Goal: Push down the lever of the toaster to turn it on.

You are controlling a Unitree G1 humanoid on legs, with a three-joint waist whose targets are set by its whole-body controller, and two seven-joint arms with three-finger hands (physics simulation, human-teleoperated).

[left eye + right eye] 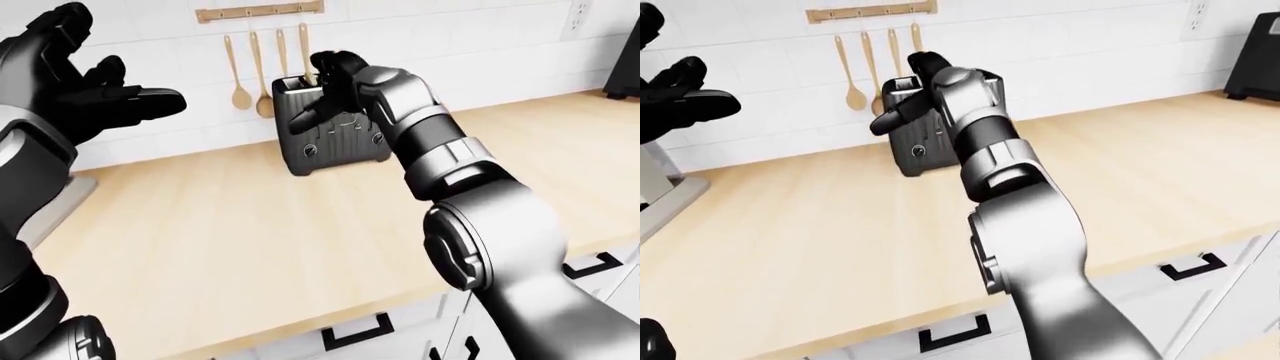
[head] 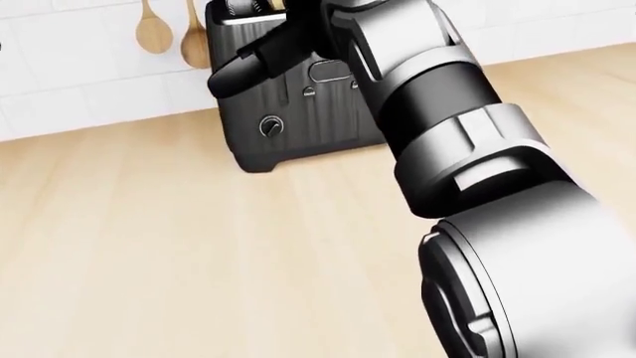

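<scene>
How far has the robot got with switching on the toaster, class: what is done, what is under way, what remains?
Done: the right hand has reached the black toaster on the wooden counter.
Under way: its fingers lie over the toaster's face, above the dial. The lever itself shows just below the hand, but contact cannot be told.
Left: pressing the lever down. The left hand hangs open, away.

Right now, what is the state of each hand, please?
Left hand: open, holding nothing, raised away from the toaster.
Right hand: at the toaster's upper part, fingers spread; no grasp visible, lever contact cannot be told.
</scene>
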